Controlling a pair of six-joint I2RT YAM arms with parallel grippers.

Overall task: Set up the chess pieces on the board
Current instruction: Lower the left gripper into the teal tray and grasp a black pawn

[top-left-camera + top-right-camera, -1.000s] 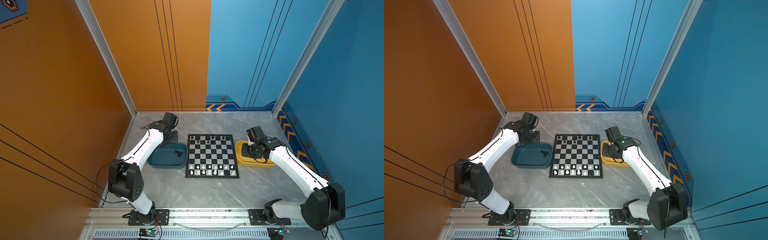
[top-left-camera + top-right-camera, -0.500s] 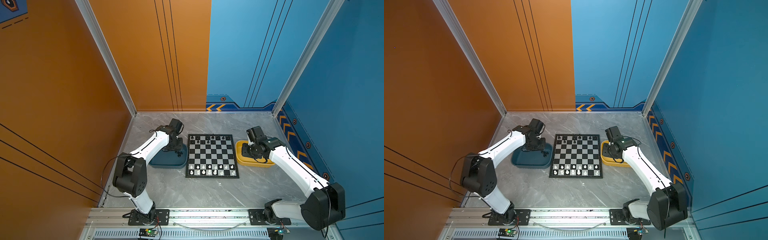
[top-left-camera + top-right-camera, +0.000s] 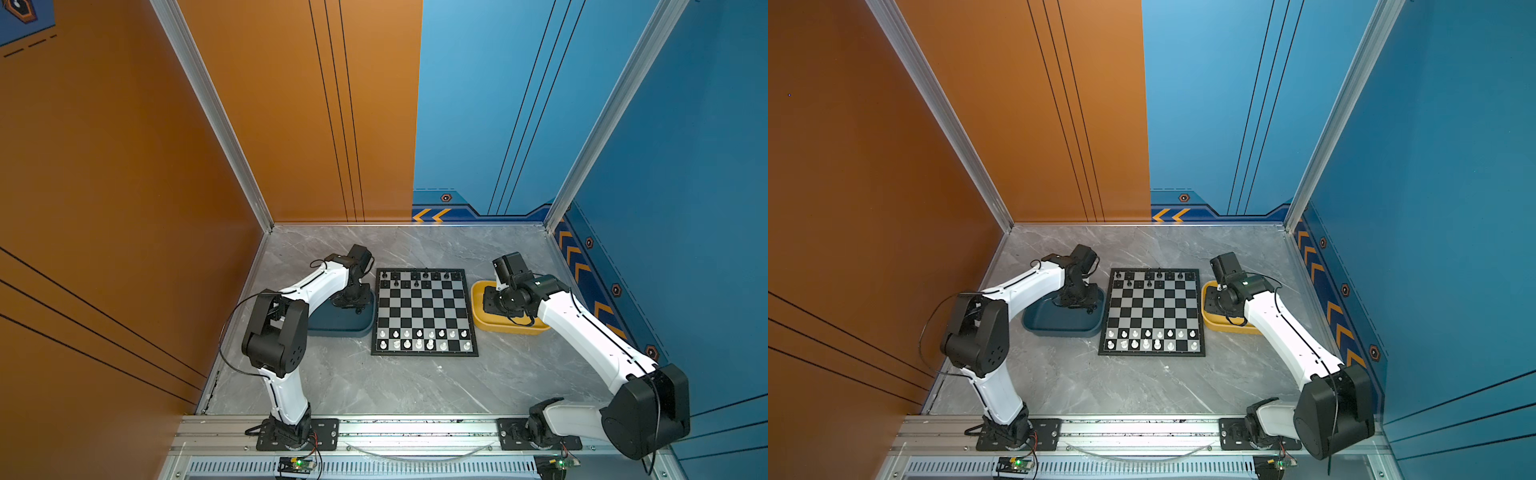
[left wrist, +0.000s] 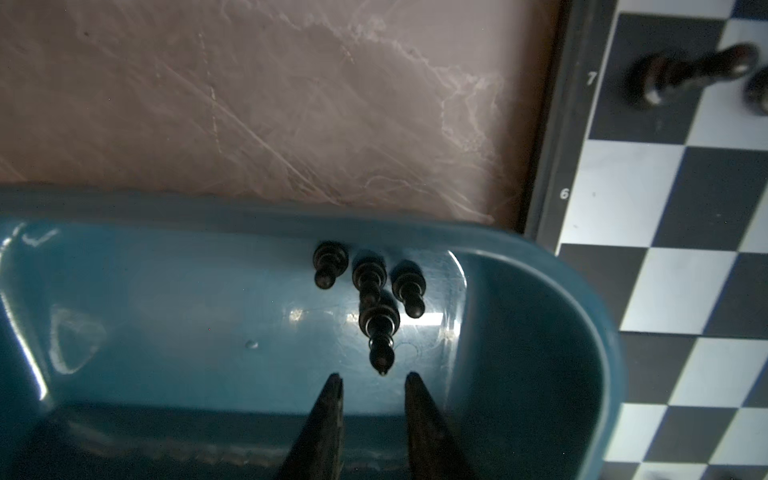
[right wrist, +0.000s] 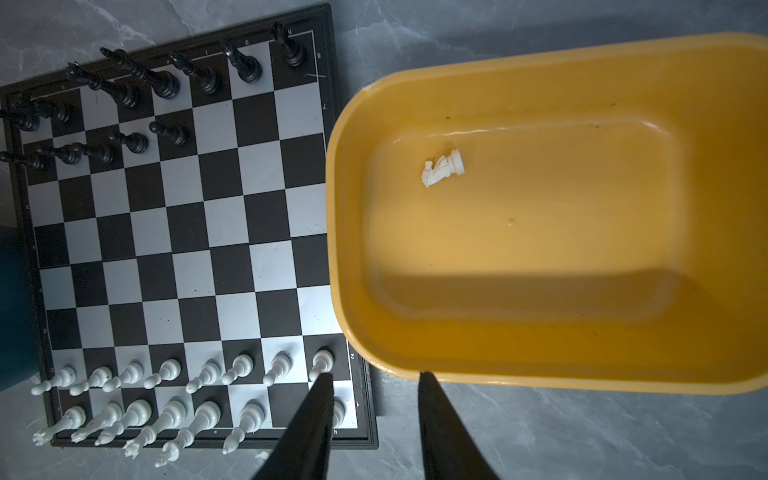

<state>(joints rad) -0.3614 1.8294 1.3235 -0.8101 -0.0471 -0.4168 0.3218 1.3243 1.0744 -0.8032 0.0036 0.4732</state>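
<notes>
The board (image 3: 424,311) lies mid-table. Black chess pieces (image 3: 424,276) stand on its two far rows and white ones (image 3: 419,338) on its two near rows. My left gripper (image 4: 372,376) is open inside the dark teal tray (image 4: 249,212). Its tips sit just short of a standing black piece (image 4: 380,332), one of several clustered by the tray wall. My right gripper (image 5: 372,374) is open and empty, hovering over the gap between the board's corner and the yellow tray (image 5: 345,208). A white knight (image 5: 441,167) lies on its side in that tray.
The teal tray (image 3: 340,326) touches the board's left edge, and the yellow tray (image 3: 511,328) sits close to its right edge. Grey marble table (image 3: 415,386) extends in front of the board. Orange and blue walls close in the sides and back.
My left arm swung from behind the teal tray to over its inside near the board, and its jaws narrowed a little. The right arm stayed still.
</notes>
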